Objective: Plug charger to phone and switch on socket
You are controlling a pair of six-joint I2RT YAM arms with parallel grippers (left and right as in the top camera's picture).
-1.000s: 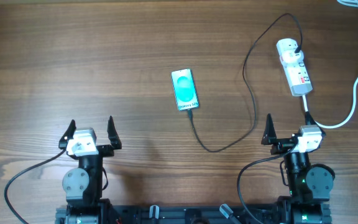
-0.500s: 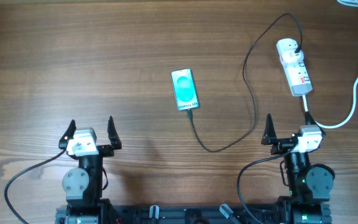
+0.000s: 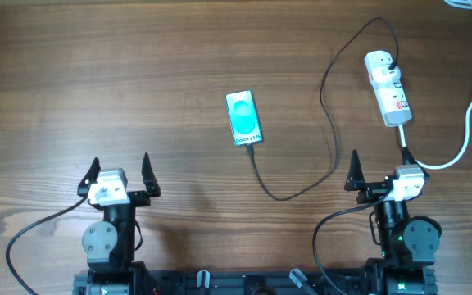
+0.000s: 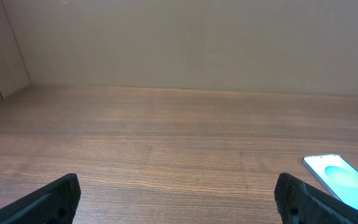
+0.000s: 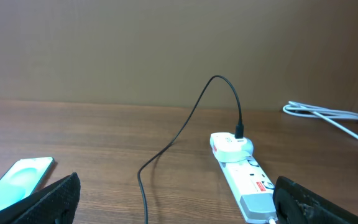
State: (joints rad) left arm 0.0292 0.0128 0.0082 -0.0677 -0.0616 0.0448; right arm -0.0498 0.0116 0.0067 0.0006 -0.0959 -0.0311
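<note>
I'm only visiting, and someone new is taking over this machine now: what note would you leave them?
Left hand: open, empty, near edge.
Right hand: the same.
Phone: mid-table, screen lit.
Socket: far right; switch position unreadable.
Charger: runs from the socket to the phone's near end, looks plugged in.
Left to do: confirm the plug, check the switch.
</note>
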